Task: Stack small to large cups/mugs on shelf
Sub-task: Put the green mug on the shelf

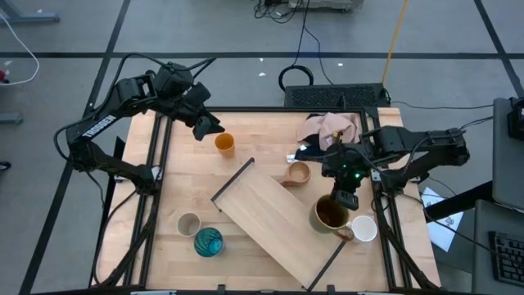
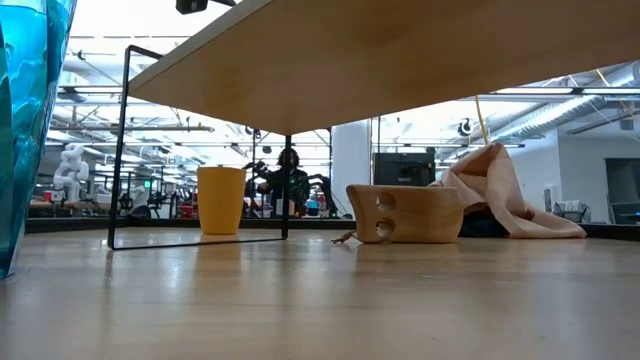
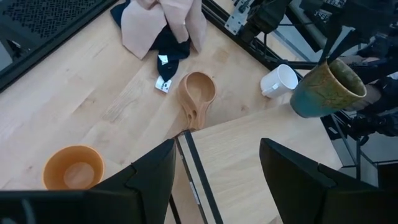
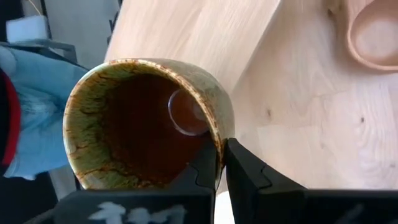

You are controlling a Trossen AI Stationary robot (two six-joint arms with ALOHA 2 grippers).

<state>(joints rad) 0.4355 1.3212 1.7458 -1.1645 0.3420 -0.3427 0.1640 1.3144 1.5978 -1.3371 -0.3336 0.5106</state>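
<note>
- The dark brown mug (image 1: pixel 330 213) hangs lifted at the lower right of the high view, right by the right-hand end of the shelf (image 1: pixel 274 215), and the right claw (image 1: pixel 345 199) is clamped tight on its rim.
- The right wrist view looks straight into that mug (image 4: pixel 146 121): one finger inside the wall, one outside, rim pinched between them, glossy brown interior with a mottled green lip.
- The shelf lies diagonally across the worktop (image 1: pixel 184 176), running from centre to the bottom edge, its top bare.
- Just beside the lifted mug, toward the lower right, sits the white mug (image 1: pixel 363 228).
- The tan handled cup (image 1: pixel 297 173) rests off the shelf's upper right corner, with the pink cloth (image 1: pixel 336 127) and the navy cloth (image 1: pixel 315 150) heaped behind it.
- Lower left of the shelf: the teal cup (image 1: pixel 208 241) and the beige-grey cup (image 1: pixel 189 223), close together.
- The orange cup (image 1: pixel 224 144) stands upper centre, and the left claw (image 1: pixel 206 124) hovers just beside it, fingers part open, nothing in them.
- From the left wrist view the mug's outside shows, teal low down and olive near the rim (image 3: pixel 323 90).
- The low view peers under the shelf board (image 2: pixel 400 60): orange cup (image 2: pixel 221 200) and tan cup (image 2: pixel 405 213) on the worktop, the tip of the left claw just visible at the top edge.
</note>
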